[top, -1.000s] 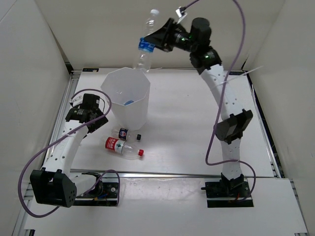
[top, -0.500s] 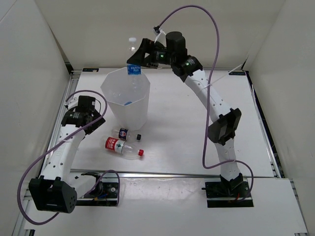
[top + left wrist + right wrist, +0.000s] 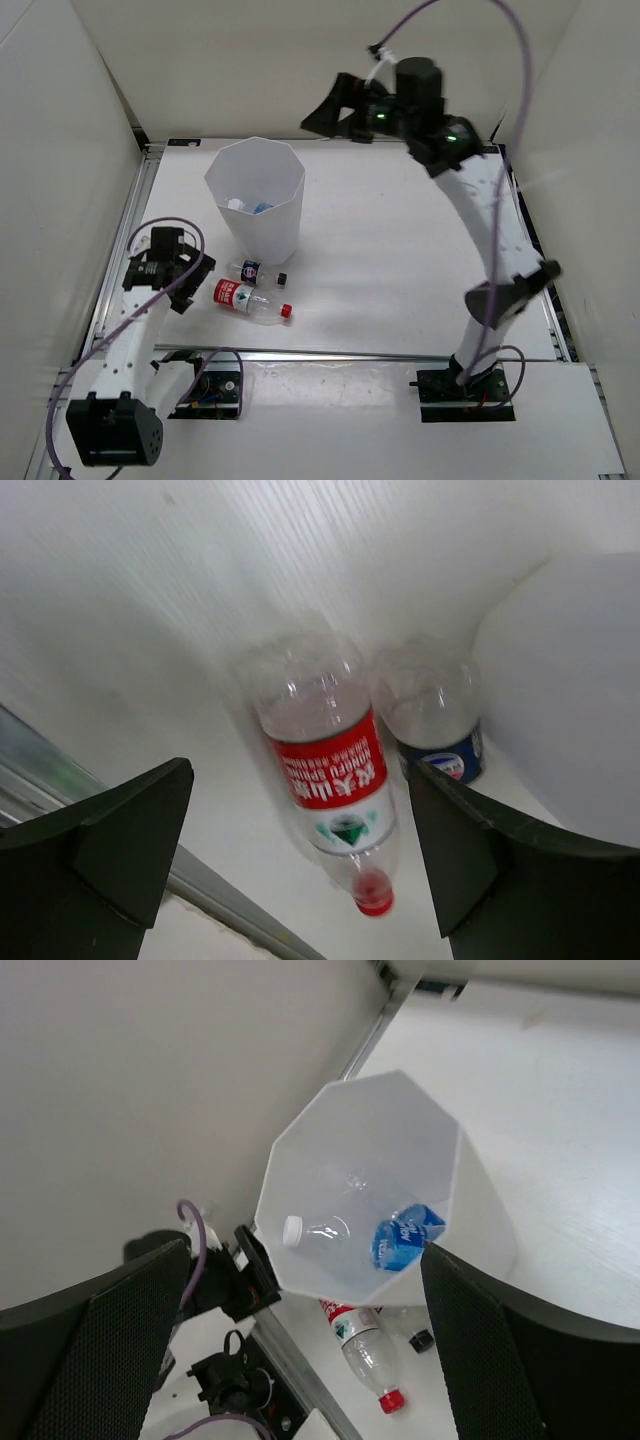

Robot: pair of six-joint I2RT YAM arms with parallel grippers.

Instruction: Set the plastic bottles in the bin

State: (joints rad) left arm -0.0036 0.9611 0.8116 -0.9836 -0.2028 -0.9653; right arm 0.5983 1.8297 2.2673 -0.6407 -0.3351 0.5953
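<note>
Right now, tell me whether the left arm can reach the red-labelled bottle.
Probably yes: the left gripper hangs open right by the red-labelled bottle, nothing between; the short bottle lies close alongside.

- The right arm stretches up high, and the right gripper (image 3: 323, 108) hangs above and to the right of the bin (image 3: 268, 232), jaws wide apart and empty.
- The left gripper (image 3: 190, 280) sits low, left of the bin, jaws spread wide.
</note>
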